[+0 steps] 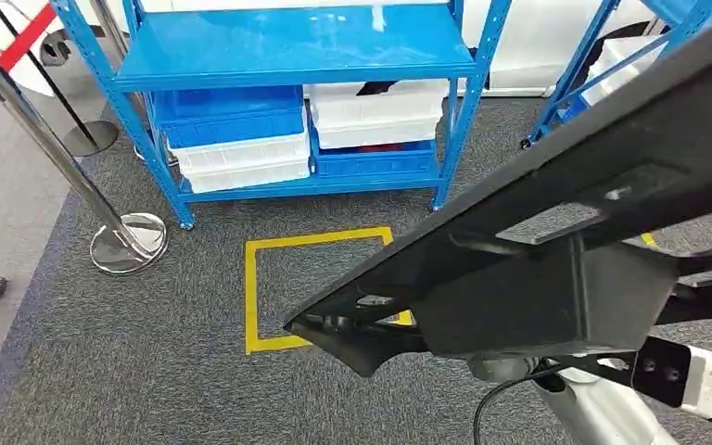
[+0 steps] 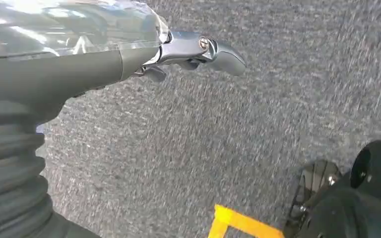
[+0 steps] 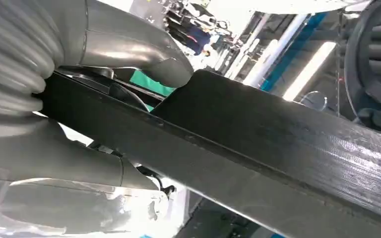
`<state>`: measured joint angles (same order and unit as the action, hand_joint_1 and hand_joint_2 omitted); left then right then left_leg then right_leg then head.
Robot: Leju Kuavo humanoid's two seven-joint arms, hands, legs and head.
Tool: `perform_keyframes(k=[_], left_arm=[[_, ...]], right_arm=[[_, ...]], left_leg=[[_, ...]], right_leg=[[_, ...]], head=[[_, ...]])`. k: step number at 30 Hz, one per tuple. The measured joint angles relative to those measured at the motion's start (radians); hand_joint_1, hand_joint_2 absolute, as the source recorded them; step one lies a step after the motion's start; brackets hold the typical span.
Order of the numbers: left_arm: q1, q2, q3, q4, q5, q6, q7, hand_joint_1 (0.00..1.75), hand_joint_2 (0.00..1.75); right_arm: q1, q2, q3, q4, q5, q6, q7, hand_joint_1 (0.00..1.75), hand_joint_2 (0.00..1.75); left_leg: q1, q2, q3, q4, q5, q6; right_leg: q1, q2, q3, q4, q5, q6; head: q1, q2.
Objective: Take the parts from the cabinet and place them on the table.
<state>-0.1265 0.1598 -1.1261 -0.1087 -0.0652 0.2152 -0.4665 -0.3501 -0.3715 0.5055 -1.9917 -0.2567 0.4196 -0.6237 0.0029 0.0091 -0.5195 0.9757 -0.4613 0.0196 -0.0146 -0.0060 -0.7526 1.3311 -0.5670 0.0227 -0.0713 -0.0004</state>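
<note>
Carpet | blue shelf: stacked bins | right hand holds black part

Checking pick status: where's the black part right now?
Head view: the long black part crosses the right side, above the yellow floor square; the right hand grips it.

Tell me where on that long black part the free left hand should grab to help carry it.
Probably the low tapered end of the long black part, from the robot's left: the right hand grips it elsewhere, and that end hangs unsupported.
</note>
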Motion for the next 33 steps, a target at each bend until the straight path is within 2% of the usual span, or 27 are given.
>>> perform_keyframes(k=[1, 2, 3, 4, 5, 6, 8, 9, 10, 12, 14, 15, 16, 18, 19, 20, 21, 22, 24, 25, 26, 27, 29, 30, 31, 32, 33], left_arm=[[0.001, 0.000, 0.000, 0.000, 0.000, 0.001, 0.000, 0.00, 1.75], [0.001, 0.000, 0.000, 0.000, 0.000, 0.003, 0.000, 0.00, 1.75], [0.001, 0.000, 0.000, 0.000, 0.000, 0.008, 0.001, 0.00, 1.75], [0.001, 0.000, 0.000, 0.000, 0.000, 0.012, 0.002, 0.00, 1.75], [0.001, 0.000, 0.000, 0.000, 0.000, 0.017, 0.003, 0.00, 1.75], [0.002, 0.000, 0.000, 0.000, 0.000, 0.019, 0.005, 0.00, 1.75], [0.003, -0.001, 0.003, 0.000, 0.000, 0.026, 0.008, 0.00, 1.75], [0.003, 0.000, 0.006, 0.000, 0.000, 0.030, 0.011, 0.00, 1.75], [0.002, 0.000, 0.009, 0.000, 0.000, 0.032, 0.014, 0.00, 1.75], [0.003, -0.001, 0.018, 0.000, 0.000, 0.033, 0.014, 0.00, 1.75], [0.007, -0.002, 0.031, 0.000, 0.000, 0.031, 0.014, 0.00, 1.75], [0.008, -0.002, 0.032, 0.000, 0.000, 0.029, 0.015, 0.00, 1.75], [0.010, -0.003, 0.034, 0.000, 0.000, 0.027, 0.016, 0.00, 1.75], [0.010, -0.003, 0.038, 0.000, 0.000, 0.027, 0.018, 0.00, 1.75], [0.010, -0.003, 0.039, 0.000, 0.000, 0.026, 0.018, 0.00, 1.75], [0.010, -0.002, 0.043, 0.001, 0.000, 0.026, 0.018, 0.00, 1.75], [0.011, -0.003, 0.047, 0.001, 0.000, 0.025, 0.019, 0.00, 1.75], [0.011, -0.003, 0.050, 0.001, 0.000, 0.023, 0.020, 0.00, 1.75], [0.010, -0.003, 0.052, 0.001, 0.000, 0.023, 0.020, 0.00, 1.75], [0.009, -0.007, 0.053, 0.001, 0.000, 0.023, 0.020, 0.00, 1.75], [0.005, -0.008, 0.053, 0.001, 0.000, 0.024, 0.020, 0.00, 1.75], [0.005, -0.010, 0.054, 0.001, 0.000, 0.026, 0.019, 0.00, 1.75], [0.012, -0.016, 0.054, 0.001, 0.000, 0.034, 0.019, 0.00, 1.75], [0.014, -0.019, 0.054, 0.001, 0.000, 0.039, 0.020, 0.00, 1.75], [0.015, -0.021, 0.055, 0.001, 0.000, 0.045, 0.023, 0.00, 1.75], [0.014, -0.025, 0.055, 0.001, 0.000, 0.050, 0.025, 0.00, 1.75], [0.013, -0.028, 0.055, 0.001, 0.000, 0.053, 0.027, 0.00, 1.75]], right_arm=[[0.006, 0.003, -0.001, 0.000, 0.014, -0.003, 0.000, 1.69, 1.75], [0.008, 0.005, -0.001, 0.000, 0.027, -0.009, 0.000, 1.69, 1.75], [0.007, 0.006, 0.001, 0.001, 0.040, -0.024, 0.000, 1.69, 1.75], [0.006, 0.007, 0.005, 0.003, 0.048, -0.038, 0.000, 1.69, 1.75], [0.005, 0.011, 0.008, 0.006, 0.057, -0.053, 0.000, 1.69, 1.75], [0.005, 0.018, 0.011, 0.008, 0.065, -0.061, 0.000, 1.69, 1.75], [0.011, 0.034, 0.021, 0.012, 0.086, -0.065, 0.000, 1.69, 1.75], [0.014, 0.046, 0.025, 0.013, 0.102, -0.066, 0.000, 1.69, 1.75], [0.018, 0.055, 0.030, 0.014, 0.114, -0.067, 0.000, 1.69, 1.75], [0.019, 0.082, 0.042, 0.017, 0.128, -0.068, 0.000, 1.69, 1.75], [0.024, 0.103, 0.054, 0.021, 0.137, -0.063, 0.000, 1.69, 1.75], [0.027, 0.109, 0.058, 0.024, 0.141, -0.061, 0.000, 1.69, 1.75], [0.030, 0.114, 0.061, 0.027, 0.148, -0.061, 0.000, 1.69, 1.75], [0.032, 0.122, 0.064, 0.030, 0.157, -0.060, 0.000, 1.69, 1.75], [0.032, 0.126, 0.066, 0.030, 0.161, -0.059, 0.000, 1.69, 1.75], [0.032, 0.129, 0.066, 0.030, 0.169, -0.064, 0.000, 1.69, 1.75], [0.032, 0.130, 0.067, 0.031, 0.179, -0.071, 0.000, 1.69, 1.75], [0.034, 0.130, 0.068, 0.032, 0.185, -0.077, 0.000, 1.69, 1.75], [0.042, 0.130, 0.068, 0.033, 0.194, -0.086, 0.000, 1.69, 1.75], [0.044, 0.129, 0.068, 0.033, 0.202, -0.096, 0.000, 1.69, 1.75], [0.050, 0.128, 0.067, 0.033, 0.210, -0.109, 0.000, 1.69, 1.75], [0.051, 0.127, 0.066, 0.034, 0.222, -0.118, 0.000, 1.69, 1.75], [0.062, 0.125, 0.067, 0.037, 0.240, -0.140, 0.000, 1.69, 1.75], [0.066, 0.125, 0.069, 0.040, 0.245, -0.151, 0.000, 1.69, 1.75], [0.067, 0.124, 0.069, 0.045, 0.250, -0.164, 0.000, 1.69, 1.75], [0.067, 0.123, 0.070, 0.049, 0.253, -0.170, 0.000, 1.69, 1.75], [0.067, 0.122, 0.070, 0.052, 0.254, -0.175, 0.000, 1.69, 1.75]], left_leg=[[0.000, 0.006, -0.009, 0.005, 0.003, -0.001], [0.000, 0.010, -0.015, 0.010, 0.004, -0.001], [0.000, 0.013, -0.020, 0.016, 0.004, -0.002], [-0.001, 0.016, -0.022, 0.023, 0.002, -0.005], [-0.008, 0.021, -0.025, 0.026, 0.003, -0.011], [-0.010, 0.025, -0.029, 0.031, 0.002, -0.015], [-0.010, 0.042, -0.029, 0.028, 0.007, -0.025], [-0.011, 0.051, -0.029, 0.028, 0.008, -0.031], [-0.009, 0.043, -0.036, 0.037, -0.004, -0.040], [-0.005, 0.011, -0.069, 0.128, -0.074, -0.047], [-0.002, 0.001, -0.141, 0.298, -0.154, -0.052], [-0.001, 0.001, -0.159, 0.343, -0.164, -0.053], [-0.001, 0.001, -0.154, 0.339, -0.150, -0.052], [-0.001, -0.005, -0.085, 0.210, -0.076, -0.045], [-0.001, -0.025, -0.032, 0.111, -0.033, -0.038], [-0.001, -0.076, 0.001, 0.040, -0.030, -0.027], [0.000, -0.078, 0.007, 0.019, -0.030, -0.029], [-0.004, -0.071, 0.005, 0.023, -0.028, -0.030], [-0.008, -0.055, 0.007, 0.022, -0.023, -0.022], [0.007, -0.043, 0.007, 0.006, -0.011, -0.015], [0.005, -0.030, 0.008, 0.001, -0.004, -0.010], [0.005, -0.020, 0.004, 0.000, -0.002, -0.004], [0.004, 0.004, -0.004, 0.002, 0.000, -0.004], [0.004, 0.016, -0.008, 0.003, 0.000, -0.005], [0.005, 0.029, -0.011, 0.006, 0.000, -0.005], [0.006, 0.040, -0.012, 0.009, 0.000, -0.006], [0.007, 0.051, -0.012, 0.012, -0.003, -0.010]], right_leg=[[0.000, 0.000, 0.022, -0.020, 0.015, -0.001], [0.000, -0.002, 0.065, -0.078, 0.044, -0.002], [0.000, -0.007, 0.126, -0.173, 0.080, -0.006], [0.002, -0.033, 0.185, -0.268, 0.105, -0.010], [0.013, -0.074, 0.199, -0.302, 0.078, -0.021], [0.015, -0.056, 0.193, -0.304, 0.089, -0.031], [0.018, -0.038, 0.184, -0.301, 0.093, -0.038], [0.014, -0.029, 0.181, -0.305, 0.099, -0.047], [0.007, -0.024, 0.182, -0.312, 0.108, -0.056], [0.008, -0.009, 0.173, -0.312, 0.115, -0.067], [0.012, 0.011, 0.161, -0.310, 0.123, -0.072], [0.013, 0.021, 0.156, -0.308, 0.126, -0.071], [0.012, 0.032, 0.152, -0.307, 0.128, -0.070], [0.013, 0.053, 0.149, -0.305, 0.132, -0.065], [0.013, 0.065, 0.149, -0.304, 0.134, -0.062], [0.011, 0.070, 0.147, -0.303, 0.137, -0.059], [0.016, 0.081, 0.141, -0.298, 0.140, -0.055], [0.011, 0.090, 0.136, -0.299, 0.146, -0.046], [0.006, 0.109, 0.132, -0.305, 0.155, -0.032], [0.014, 0.112, 0.128, -0.302, 0.156, -0.026], [0.013, 0.070, 0.117, -0.282, 0.132, -0.023], [0.011, 0.040, 0.094, -0.232, 0.092, -0.017], [0.005, 0.017, 0.027, -0.078, 0.016, -0.007], [0.001, 0.014, 0.003, -0.020, -0.003, -0.002], [-0.003, 0.010, 0.000, -0.005, 0.003, 0.002], [-0.006, 0.007, 0.022, -0.039, 0.028, 0.005], [-0.009, 0.000, 0.068, -0.115, 0.067, 0.006]], head=[[0.000, 0.000], [0.000, 0.000], [0.000, 0.000], [0.000, 0.000], [0.000, 0.000], [0.000, 0.000], [0.000, 0.000], [0.000, 0.000], [0.000, 0.000], [0.000, 0.000], [0.000, 0.000], [0.000, 0.000], [0.000, 0.000], [0.000, 0.000], [0.000, 0.000], [0.000, 0.000], [0.000, 0.000], [0.000, 0.000], [0.000, 0.000], [0.000, 0.000], [0.000, 0.000], [0.000, 0.000], [0.000, 0.000], [0.000, 0.000], [0.000, 0.000], [0.000, 0.000], [0.000, 0.000]])
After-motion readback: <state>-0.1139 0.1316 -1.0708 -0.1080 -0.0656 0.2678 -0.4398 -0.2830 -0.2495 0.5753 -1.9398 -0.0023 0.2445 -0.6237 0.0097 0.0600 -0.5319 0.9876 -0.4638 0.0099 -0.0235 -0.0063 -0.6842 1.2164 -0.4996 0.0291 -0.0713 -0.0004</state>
